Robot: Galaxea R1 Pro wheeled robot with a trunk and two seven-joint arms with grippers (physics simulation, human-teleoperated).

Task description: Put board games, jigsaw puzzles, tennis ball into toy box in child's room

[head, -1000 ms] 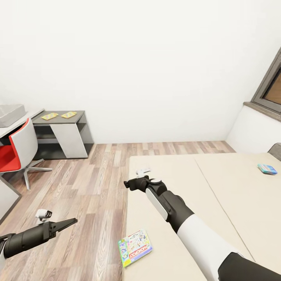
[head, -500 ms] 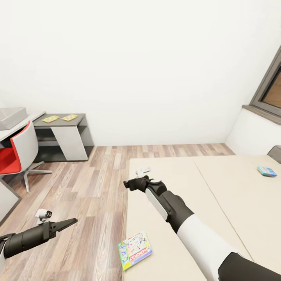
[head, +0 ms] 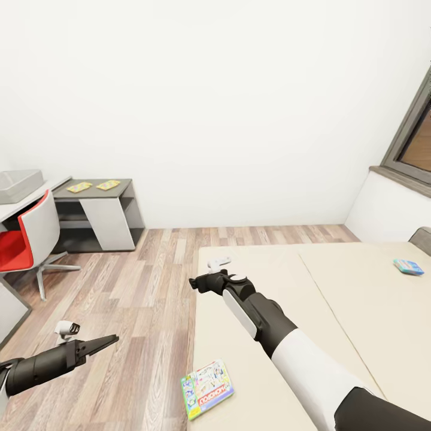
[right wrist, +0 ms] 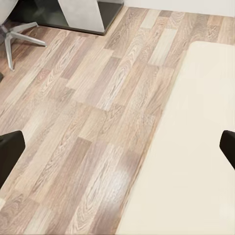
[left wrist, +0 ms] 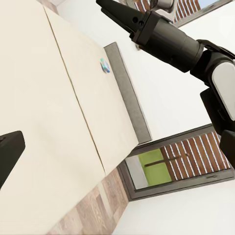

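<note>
A white-and-green board game (head: 207,388) lies near the front left corner of the bed (head: 335,311), just below my right forearm. A smaller blue board game (head: 409,266) rests far right on the mattress; it is also seen as a small blue box (left wrist: 104,65). Two yellow jigsaw puzzles (head: 79,187) (head: 108,185) lie on the dark grey cabinet. The grey toy box (head: 21,184) stands on the pale table (head: 51,187) at far left. My right gripper (head: 194,281) hovers open over the bed's left edge, empty, fingers (right wrist: 10,152) wide apart. My left gripper (head: 105,343) is open over the floor.
A red-and-white swivel chair (head: 27,239) stands in front of the table. The dark grey cabinet (head: 99,215) sits against the back wall. Wooden floor (head: 137,287) runs between the bed and the furniture. A window (head: 413,143) is at the right.
The whole picture has slid down a little, so the camera has moved. Both arms hold the same pose and nothing on the bed or cabinet has shifted.
</note>
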